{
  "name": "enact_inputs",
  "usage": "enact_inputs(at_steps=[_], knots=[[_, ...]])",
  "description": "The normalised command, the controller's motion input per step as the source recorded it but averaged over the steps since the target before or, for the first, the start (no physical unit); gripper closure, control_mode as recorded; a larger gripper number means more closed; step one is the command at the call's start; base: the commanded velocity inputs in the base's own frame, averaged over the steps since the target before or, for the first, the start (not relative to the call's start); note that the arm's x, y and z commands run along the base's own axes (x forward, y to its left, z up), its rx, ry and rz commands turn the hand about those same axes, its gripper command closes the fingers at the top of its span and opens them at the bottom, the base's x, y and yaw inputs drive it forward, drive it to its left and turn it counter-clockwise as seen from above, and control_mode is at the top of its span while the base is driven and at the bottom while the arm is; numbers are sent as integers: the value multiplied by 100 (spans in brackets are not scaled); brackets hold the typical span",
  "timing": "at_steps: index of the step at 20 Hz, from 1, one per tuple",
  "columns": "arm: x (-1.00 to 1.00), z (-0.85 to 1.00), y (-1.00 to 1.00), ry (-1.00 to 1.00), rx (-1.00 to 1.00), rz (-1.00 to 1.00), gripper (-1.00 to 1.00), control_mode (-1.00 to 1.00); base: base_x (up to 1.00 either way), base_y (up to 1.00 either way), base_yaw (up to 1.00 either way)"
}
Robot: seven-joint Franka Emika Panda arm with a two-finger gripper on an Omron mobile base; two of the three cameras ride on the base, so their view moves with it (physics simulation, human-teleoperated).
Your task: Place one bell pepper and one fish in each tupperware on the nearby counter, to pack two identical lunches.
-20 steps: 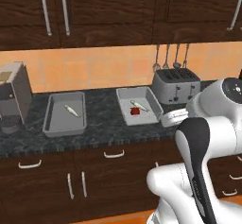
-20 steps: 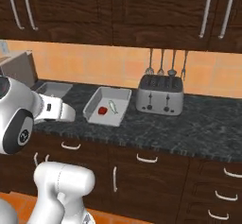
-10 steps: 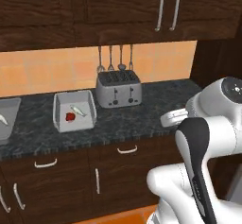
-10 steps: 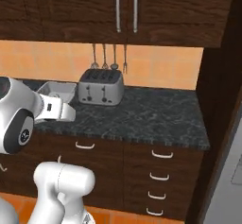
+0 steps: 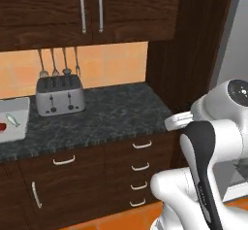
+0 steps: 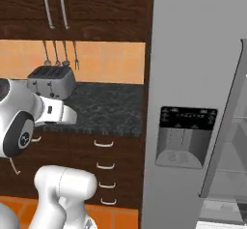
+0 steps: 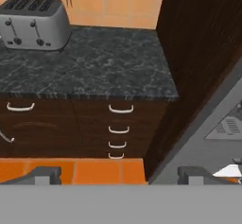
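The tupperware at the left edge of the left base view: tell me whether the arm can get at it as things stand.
Probably not. The tupperware sits far left on the counter, beyond the toaster, while the open end effector faces the drawers, far off.

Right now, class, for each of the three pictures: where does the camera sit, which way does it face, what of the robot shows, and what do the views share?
Left base view: behind the arm's left, facing the counter, toaster and tupperware; arm lower right.
Right base view: behind its right, facing the fridge; arm lower left.
Hand view: on the hand, facing the drawers; open gripper at bottom.
Shared: toaster and counter.
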Motion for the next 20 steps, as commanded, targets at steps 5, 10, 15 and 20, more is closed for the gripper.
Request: enact_inputs(at_steps=[5, 10, 15, 20], knots=[[0, 0, 0, 0, 0, 0, -100, 100, 0, -100, -11], [0, 0, 0, 0, 0, 0, -100, 100, 0, -100, -5], [0, 0, 0, 0, 0, 0, -100, 100, 7, -96, 0], [0, 0, 0, 0, 0, 0, -100, 100, 40, -41, 3]])
